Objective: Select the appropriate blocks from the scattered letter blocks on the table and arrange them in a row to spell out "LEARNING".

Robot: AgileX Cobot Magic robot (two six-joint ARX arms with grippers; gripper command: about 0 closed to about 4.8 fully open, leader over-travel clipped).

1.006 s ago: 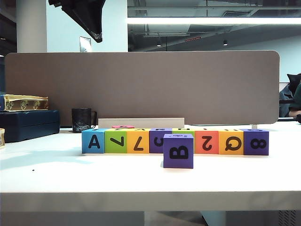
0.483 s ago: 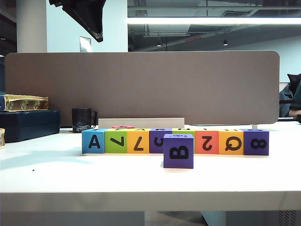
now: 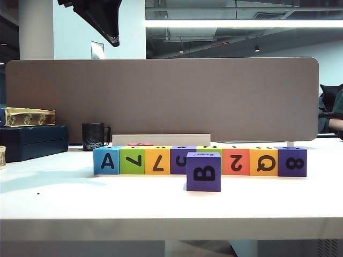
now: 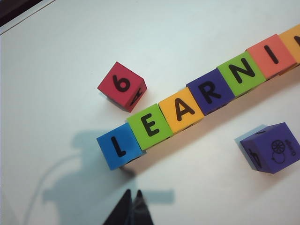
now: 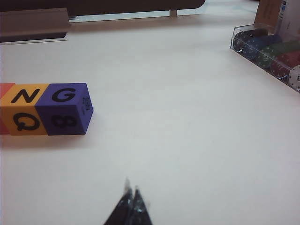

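A row of letter blocks (image 3: 199,160) stands on the white table (image 3: 161,209). In the left wrist view their tops read L (image 4: 119,146), E (image 4: 150,126), A (image 4: 181,110), R (image 4: 211,91), N (image 4: 241,73), I (image 4: 271,55). The row ends in an orange N (image 5: 23,108) and a purple G (image 5: 63,108). A purple B block (image 3: 203,171) sits apart in front of the row. A red 6 block (image 4: 122,86) lies behind the row's L end. My left gripper (image 4: 132,193) hangs shut and empty high above the L end (image 3: 114,40). My right gripper (image 5: 131,187) is shut and empty, off the G end.
A grey-brown partition panel (image 3: 161,99) stands behind the row. A dark mug (image 3: 94,136) and a dark blue flat box (image 3: 33,142) sit at the back left. A clear case of chips (image 5: 267,49) lies beyond the G end.
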